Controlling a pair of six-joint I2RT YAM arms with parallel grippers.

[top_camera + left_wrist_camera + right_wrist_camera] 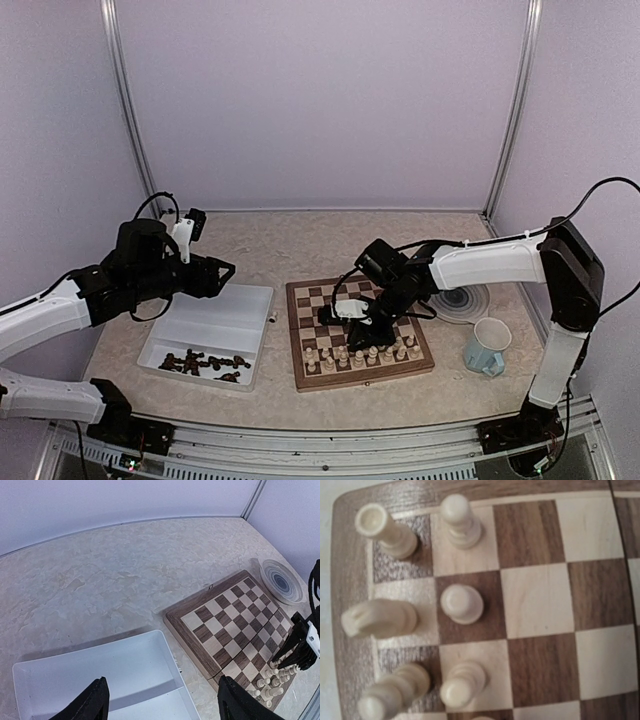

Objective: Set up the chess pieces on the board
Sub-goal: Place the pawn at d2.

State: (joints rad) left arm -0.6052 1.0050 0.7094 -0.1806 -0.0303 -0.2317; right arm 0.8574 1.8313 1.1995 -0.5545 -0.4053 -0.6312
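Cream chess pieces (461,603) crowd the board (535,595) edge. Left gripper (165,705) gapes empty. Right gripper (352,315), state unreadable, may topple neighbours.

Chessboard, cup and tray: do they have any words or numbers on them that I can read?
No words or numbers can be read anywhere.
Board: one tiny dark mark on its far border, too small to read.
Mug, tray, plate: plain, no text shows.
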